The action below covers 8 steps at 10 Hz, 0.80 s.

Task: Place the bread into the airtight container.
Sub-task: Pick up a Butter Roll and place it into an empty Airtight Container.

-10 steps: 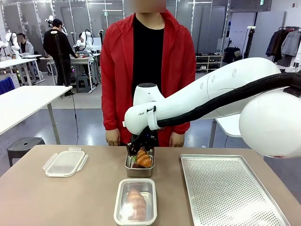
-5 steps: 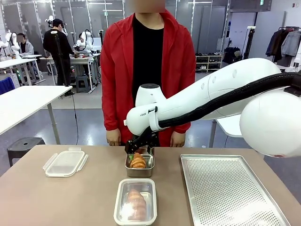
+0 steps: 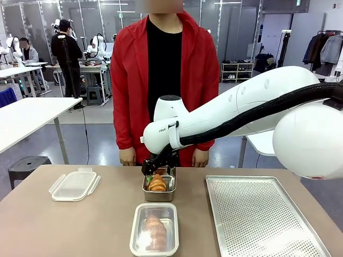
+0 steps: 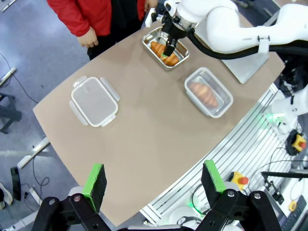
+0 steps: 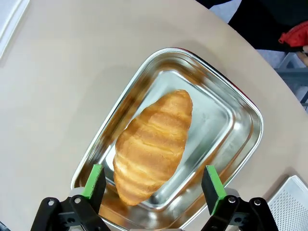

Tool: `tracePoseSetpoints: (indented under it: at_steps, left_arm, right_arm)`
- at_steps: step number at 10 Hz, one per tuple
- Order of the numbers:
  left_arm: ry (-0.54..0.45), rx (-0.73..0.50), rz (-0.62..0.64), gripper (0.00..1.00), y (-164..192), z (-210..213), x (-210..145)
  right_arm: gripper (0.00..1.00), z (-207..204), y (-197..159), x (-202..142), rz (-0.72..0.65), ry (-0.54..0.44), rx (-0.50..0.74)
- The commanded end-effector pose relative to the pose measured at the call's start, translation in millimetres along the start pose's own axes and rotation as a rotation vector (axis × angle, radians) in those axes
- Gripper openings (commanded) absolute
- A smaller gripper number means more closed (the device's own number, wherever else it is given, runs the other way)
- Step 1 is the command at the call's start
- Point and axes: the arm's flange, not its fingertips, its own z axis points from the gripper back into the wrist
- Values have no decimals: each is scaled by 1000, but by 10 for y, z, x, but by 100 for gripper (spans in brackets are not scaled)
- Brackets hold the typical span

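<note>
A golden croissant-shaped bread lies loose in a shallow steel container at the table's far middle. My right gripper hovers open just above it, with a green pad on either side and nothing between them. From the front, that gripper sits over the steel container and its bread. Nearer me, a clear plastic container holds a second bread. My left gripper hangs open high above the table's near edge.
A clear lid with clip flaps lies at the far left. A perforated metal tray covers the right side. A person in a red jacket stands at the far edge, with hands hanging just behind the steel container.
The right gripper has stayed open above the bread, which now lies flat in the steel container. The gripper has stayed at the same height. The person has shifted a little.
</note>
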Motion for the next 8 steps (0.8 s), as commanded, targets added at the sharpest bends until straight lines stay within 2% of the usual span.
tracePoseSetpoints:
  at_steps: [1, 7, 8]
  left_arm:
    - [-3, -5, -19, 100, 11, 14, -3]
    - [-3, -5, -19, 100, 11, 14, -3]
    - [-3, -5, -19, 100, 11, 14, -3]
  right_arm:
    - [100, 11, -9, 1, -7, 5, -9]
    - [100, 2, -4, 0, -1, 2, -1]
    - [100, 269, 61, 19, 31, -1, -68]
